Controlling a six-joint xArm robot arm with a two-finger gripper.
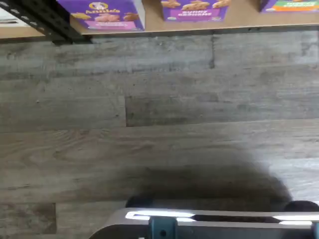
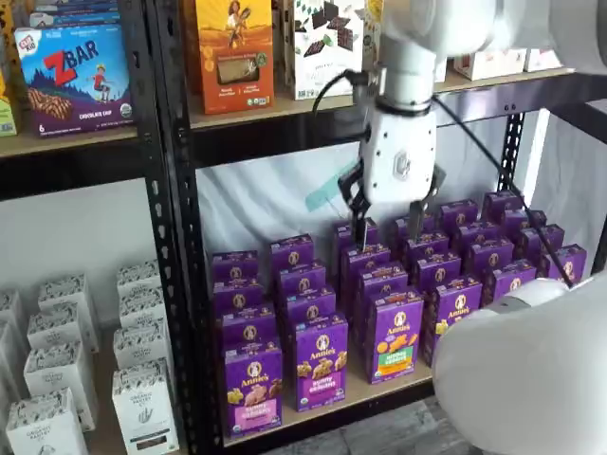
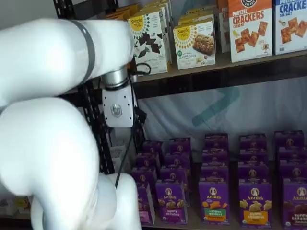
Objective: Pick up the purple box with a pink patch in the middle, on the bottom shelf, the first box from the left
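Wrist view: grey plank floor filled most of it, with the front edge of the bottom shelf point(image 1: 239, 22) and the purple box point(image 1: 102, 14) upright on it by the black rack post point(image 1: 47, 22).

Item, target: the purple box point(image 2: 252, 387) stood at the front of the row nearest that post, pink band low on its face, untouched.

Item, my fingers point(image 2: 387, 226): hung above the floor in front of the shelf, well apart from the target, a plain gap between them, holding nothing.

Item, step: approach, as I judged it. The next move called for travel toward the post, then a descent to the front carton.

Item, neighbours: a purple carton point(image 2: 321, 362) just beside the target and its twin point(image 2: 245, 327) close behind left little room; the post point(image 2: 180, 284) crowded the other flank.
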